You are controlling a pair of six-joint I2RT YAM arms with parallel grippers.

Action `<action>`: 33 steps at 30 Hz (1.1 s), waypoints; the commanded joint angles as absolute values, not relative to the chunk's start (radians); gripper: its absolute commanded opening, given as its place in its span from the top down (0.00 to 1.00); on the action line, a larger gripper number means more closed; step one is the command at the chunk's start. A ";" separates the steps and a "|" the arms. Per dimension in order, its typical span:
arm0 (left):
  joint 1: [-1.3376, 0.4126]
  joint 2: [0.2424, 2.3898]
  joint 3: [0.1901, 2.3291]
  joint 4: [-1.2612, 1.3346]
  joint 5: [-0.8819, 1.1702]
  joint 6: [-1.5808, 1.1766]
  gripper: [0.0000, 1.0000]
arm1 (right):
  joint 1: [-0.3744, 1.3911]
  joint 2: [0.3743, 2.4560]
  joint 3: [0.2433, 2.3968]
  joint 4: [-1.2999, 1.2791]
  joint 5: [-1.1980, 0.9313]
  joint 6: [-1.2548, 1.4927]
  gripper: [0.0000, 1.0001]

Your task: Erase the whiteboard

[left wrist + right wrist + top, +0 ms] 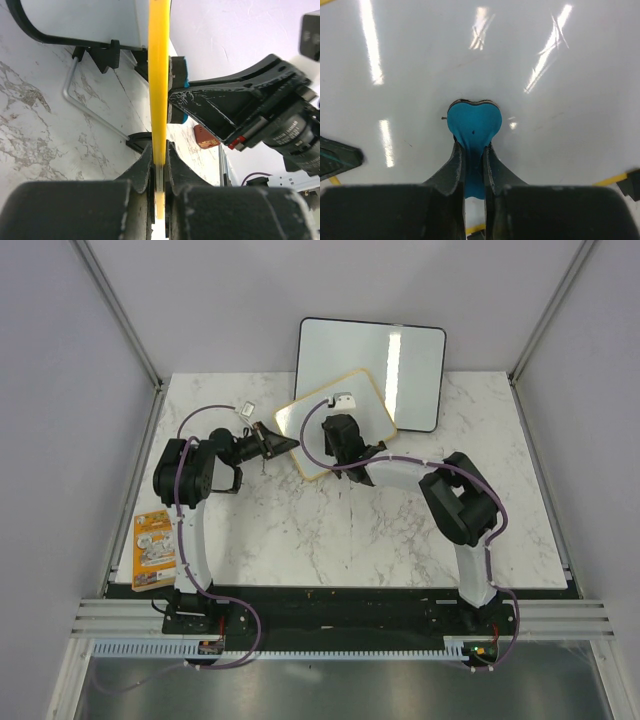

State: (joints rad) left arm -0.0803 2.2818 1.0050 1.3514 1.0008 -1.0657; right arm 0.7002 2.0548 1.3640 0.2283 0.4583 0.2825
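The whiteboard, small with a pale wood frame, is held tilted up off the table. My left gripper is shut on the middle of its left edge. In the left wrist view the yellow frame edge runs straight up from between my left gripper. My right gripper sits over the board's face, shut on a blue heart-shaped eraser that is pressed against the white surface. That surface shows only glare streaks around the right gripper. From the side the eraser touches the board.
A larger black-framed white board leans at the back on a wire stand. An orange packet lies at the table's left edge. A small white camera sits on the left arm, and a red-brown piece lies on the marble.
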 commanded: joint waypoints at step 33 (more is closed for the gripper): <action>-0.104 2.312 1.019 1.663 1.091 -1.058 0.98 | 0.614 2.086 1.132 -0.250 0.315 0.357 1.00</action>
State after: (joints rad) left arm -0.0856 2.2818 1.0172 1.3796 1.0271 -1.0657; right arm 0.6327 1.9713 1.2362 0.0990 0.3626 0.3561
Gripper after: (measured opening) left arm 0.075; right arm 0.150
